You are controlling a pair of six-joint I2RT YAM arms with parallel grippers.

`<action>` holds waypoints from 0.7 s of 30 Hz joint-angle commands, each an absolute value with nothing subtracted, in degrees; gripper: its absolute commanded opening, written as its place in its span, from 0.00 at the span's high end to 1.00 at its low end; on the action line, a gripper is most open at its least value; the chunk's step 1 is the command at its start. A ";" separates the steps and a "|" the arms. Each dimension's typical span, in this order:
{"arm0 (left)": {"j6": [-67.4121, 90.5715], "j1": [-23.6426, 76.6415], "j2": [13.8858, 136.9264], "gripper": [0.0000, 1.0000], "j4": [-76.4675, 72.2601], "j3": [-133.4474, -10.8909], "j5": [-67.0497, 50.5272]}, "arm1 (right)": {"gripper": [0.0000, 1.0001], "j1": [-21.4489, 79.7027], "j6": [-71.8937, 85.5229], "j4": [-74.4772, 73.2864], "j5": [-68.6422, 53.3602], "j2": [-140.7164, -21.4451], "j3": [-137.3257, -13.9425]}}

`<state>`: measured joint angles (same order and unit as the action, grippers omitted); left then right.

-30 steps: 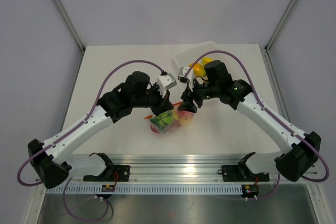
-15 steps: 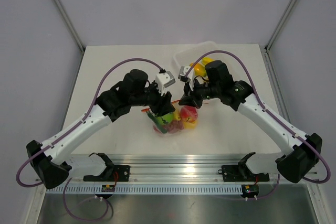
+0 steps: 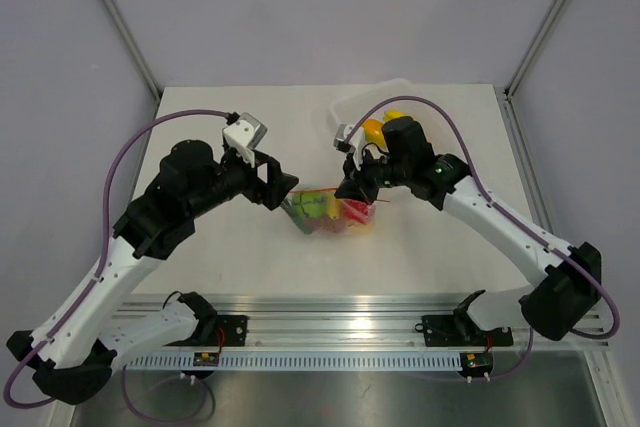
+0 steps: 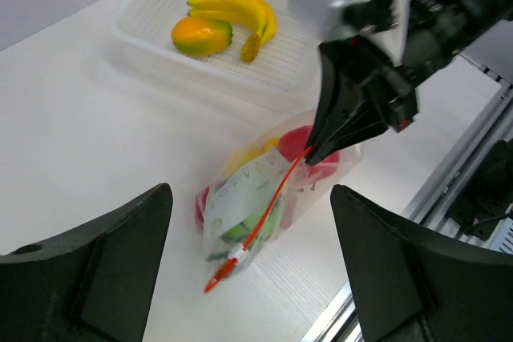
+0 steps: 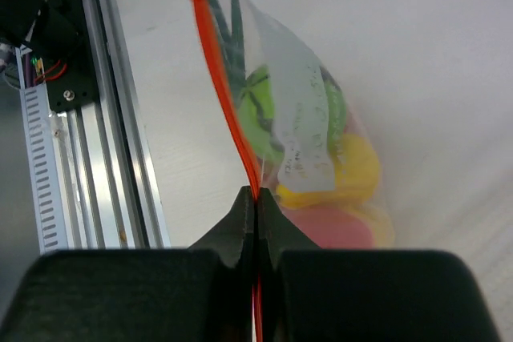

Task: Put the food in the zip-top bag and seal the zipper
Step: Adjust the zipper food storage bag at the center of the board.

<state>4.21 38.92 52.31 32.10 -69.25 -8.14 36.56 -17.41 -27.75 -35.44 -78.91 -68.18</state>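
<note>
Two arms reach over the white table [image 3: 260, 267]. At its far side we see a translucent tray [image 4: 152, 34] holding a banana [image 4: 236, 6] and a mango [image 4: 200, 36]. The zip-top bag [image 4: 240, 198] lies near the table's middle, with red, yellow and green food [image 5: 353, 166] inside it. The left gripper [image 3: 278, 187] sits just beside the bag, jaws spread wide and holding nothing. The right gripper [image 5: 255, 202] is pinched tight on one end of the orange-red zipper [image 5: 228, 102].
</note>
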 commanded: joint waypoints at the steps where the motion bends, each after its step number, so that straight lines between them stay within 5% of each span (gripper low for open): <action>1: 6.59 37.97 51.25 0.17 31.81 -71.01 -3.52 | 1.00 37.62 -17.14 -23.13 -36.56 -69.97 -75.68; 9: 7.82 37.79 50.18 0.17 31.47 -69.09 -2.02 | 1.00 37.62 -15.56 -20.66 -33.84 -76.70 -60.05; 21: 8.52 37.44 47.73 0.17 31.64 -71.98 -0.62 | 1.00 39.20 -16.52 -25.23 -34.54 -68.03 -72.18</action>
<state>7.88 37.78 49.74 33.58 -68.90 -2.26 38.70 -15.84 -28.25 -33.08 -73.32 -69.67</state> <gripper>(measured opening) 0.831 0.012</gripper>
